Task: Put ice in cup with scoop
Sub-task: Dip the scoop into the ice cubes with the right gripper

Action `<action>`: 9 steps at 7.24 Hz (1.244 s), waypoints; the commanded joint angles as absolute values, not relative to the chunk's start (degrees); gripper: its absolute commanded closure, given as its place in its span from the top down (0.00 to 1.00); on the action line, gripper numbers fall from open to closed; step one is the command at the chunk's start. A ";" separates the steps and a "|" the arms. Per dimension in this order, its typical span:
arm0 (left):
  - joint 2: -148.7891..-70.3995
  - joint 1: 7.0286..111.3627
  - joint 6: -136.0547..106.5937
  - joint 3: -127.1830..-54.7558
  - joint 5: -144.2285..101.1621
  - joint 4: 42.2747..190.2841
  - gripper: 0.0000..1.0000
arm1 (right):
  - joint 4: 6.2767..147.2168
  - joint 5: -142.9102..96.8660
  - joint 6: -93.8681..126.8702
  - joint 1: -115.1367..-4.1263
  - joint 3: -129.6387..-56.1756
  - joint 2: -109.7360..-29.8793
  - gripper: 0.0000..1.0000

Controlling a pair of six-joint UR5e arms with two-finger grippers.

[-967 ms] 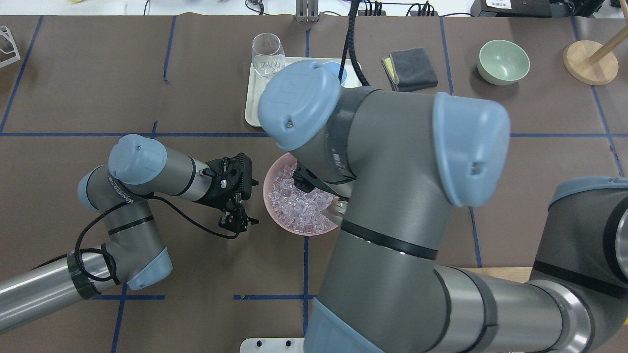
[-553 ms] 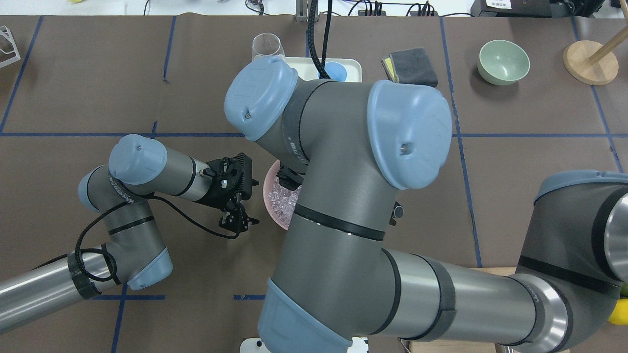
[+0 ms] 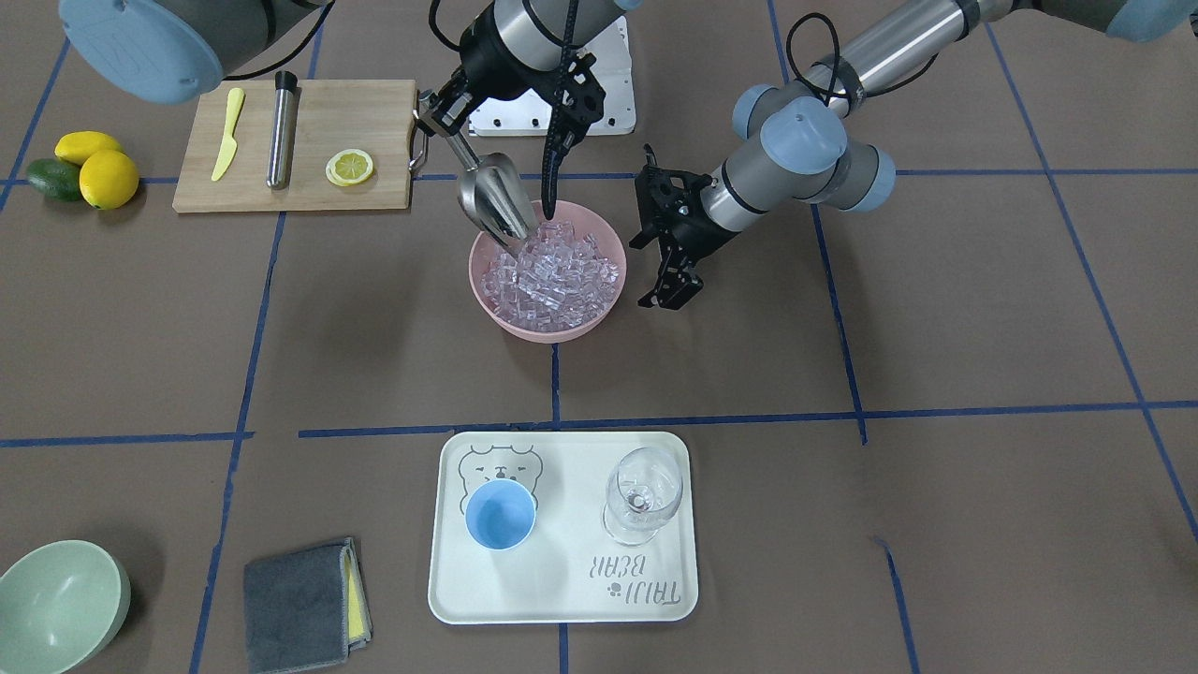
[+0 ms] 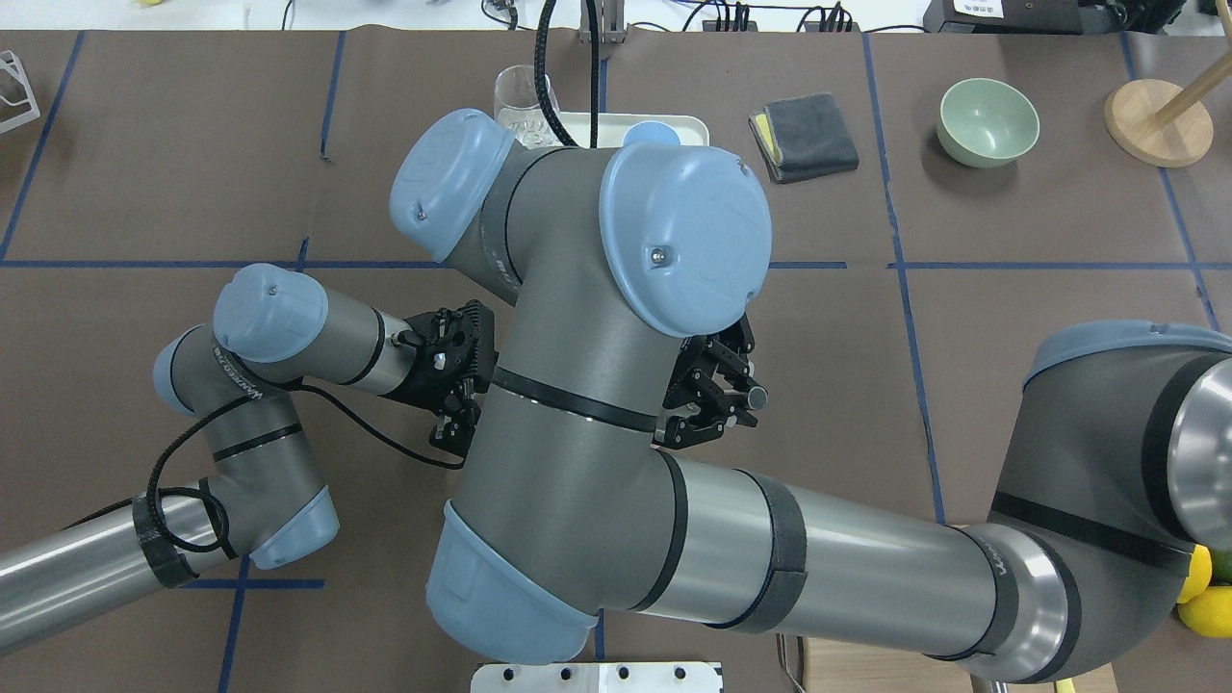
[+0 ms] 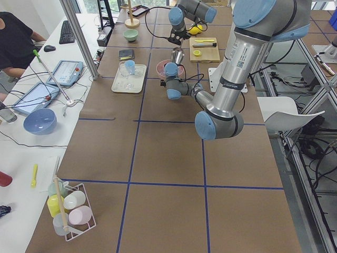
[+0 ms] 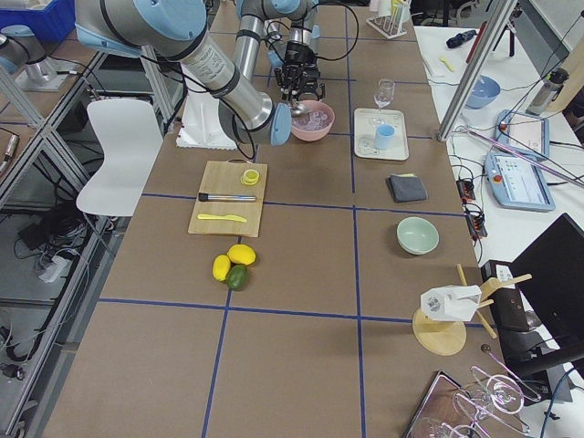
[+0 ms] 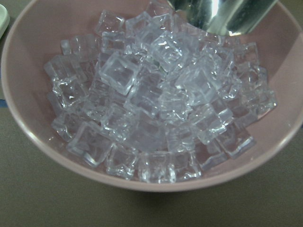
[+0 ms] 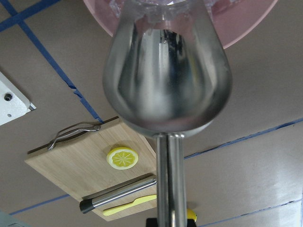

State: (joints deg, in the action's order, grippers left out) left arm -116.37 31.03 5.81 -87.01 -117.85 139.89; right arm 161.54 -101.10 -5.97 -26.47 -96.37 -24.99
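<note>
The ice (image 3: 552, 271) is a heap of clear cubes in a pink bowl (image 3: 524, 329) at mid-table. My right gripper (image 3: 438, 117) is shut on the thin handle of the steel scoop (image 3: 491, 201). The scoop slants down with its mouth at the bowl's robot-side rim, touching the ice. In the right wrist view the scoop (image 8: 168, 80) fills the middle of the frame. The ice (image 7: 161, 104) fills the left wrist view. My left gripper (image 3: 672, 288) hangs open and empty beside the bowl. The light-blue cup (image 3: 501, 515) stands on a white tray (image 3: 562, 599), empty.
A clear wine glass (image 3: 644, 491) stands on the tray beside the cup. A cutting board (image 3: 299, 187) with a steel cylinder (image 3: 279, 131), a yellow knife and a lemon slice lies next to the scoop. A grey cloth (image 3: 299, 604) and a green bowl (image 3: 56, 604) sit far off.
My right arm has swung left in the overhead view and now covers the pink bowl. The left arm has not moved.
</note>
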 commanded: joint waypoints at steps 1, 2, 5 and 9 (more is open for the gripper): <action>-116.37 30.94 5.80 -87.10 -117.86 139.92 1.00 | 161.19 -100.46 -6.85 -26.72 -94.93 -24.87 0.00; -116.37 30.94 5.80 -87.10 -117.86 139.92 1.00 | 160.58 -100.63 -6.86 -26.72 -94.31 -24.87 0.00; -116.46 30.94 5.80 -87.19 -117.86 140.01 1.00 | 154.44 -101.60 -6.86 -27.42 -91.68 -25.22 0.00; -116.46 30.94 5.80 -87.19 -117.86 140.88 1.00 | 148.99 -102.39 -6.77 -27.51 -91.76 -28.29 0.00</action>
